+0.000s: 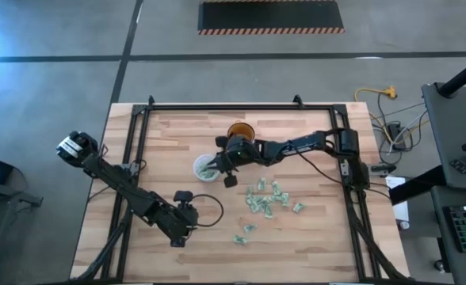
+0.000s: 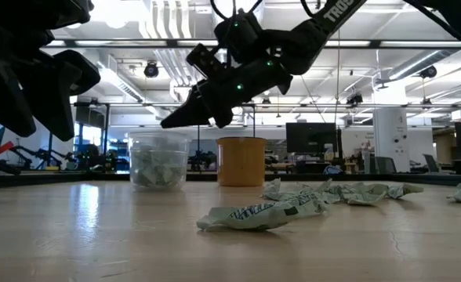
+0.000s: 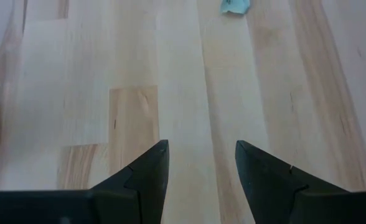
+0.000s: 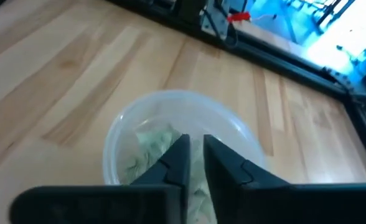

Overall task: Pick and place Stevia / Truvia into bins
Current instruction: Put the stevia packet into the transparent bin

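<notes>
Right gripper hangs directly above the translucent cup, fingers pointing down into its mouth. The fingers stand slightly parted, a narrow gap between them, and nothing is seen pinched there. Inside the cup lies a heap of pale green and white sachets, just below the fingertips.

From overhead, the right gripper reaches in from the right side of the table, its tip over the translucent cup. The amber cup stands just beside it, toward the far edge, partly covered by the arm. At table height the two cups stand side by side, translucent cup stuffed with sachets, amber cup close beside it, the gripper tilted down above the translucent one.

Loose sachets are scattered on the wood nearer the front, well apart from the cups; a couple more lie further forward. One crumpled sachet lies closest to the low camera.

Left gripper waits near the front left of the table, fingers partly open over bare wood, grasping nothing.
</notes>
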Controlling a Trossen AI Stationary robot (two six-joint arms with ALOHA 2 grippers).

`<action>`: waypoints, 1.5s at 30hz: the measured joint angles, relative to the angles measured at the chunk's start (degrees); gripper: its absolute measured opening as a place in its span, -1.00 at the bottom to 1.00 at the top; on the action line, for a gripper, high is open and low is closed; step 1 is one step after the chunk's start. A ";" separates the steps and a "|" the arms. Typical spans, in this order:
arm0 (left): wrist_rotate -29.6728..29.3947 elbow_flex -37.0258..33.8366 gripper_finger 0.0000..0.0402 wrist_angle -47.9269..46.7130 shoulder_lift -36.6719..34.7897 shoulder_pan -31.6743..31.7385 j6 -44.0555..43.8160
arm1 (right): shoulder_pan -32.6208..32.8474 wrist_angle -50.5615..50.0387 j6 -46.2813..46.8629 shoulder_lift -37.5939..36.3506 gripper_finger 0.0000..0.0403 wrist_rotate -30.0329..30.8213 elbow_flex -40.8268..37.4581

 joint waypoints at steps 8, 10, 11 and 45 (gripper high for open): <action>-3.66 -0.03 -0.16 1.39 0.18 0.03 3.91 | 0.80 -7.24 -2.42 -5.69 -0.34 -0.15 -0.02; -6.53 -0.08 -0.16 4.40 0.42 0.19 7.71 | 2.01 -13.69 -3.75 -8.98 -0.28 -0.17 -0.02; -7.86 -0.24 -0.16 5.88 0.42 0.17 9.81 | 2.69 -18.09 -3.96 -10.72 -0.27 -0.25 -0.02; -7.60 6.74 -0.16 44.11 25.09 20.55 24.25 | 9.66 -45.64 33.04 -57.79 -0.69 16.74 -34.10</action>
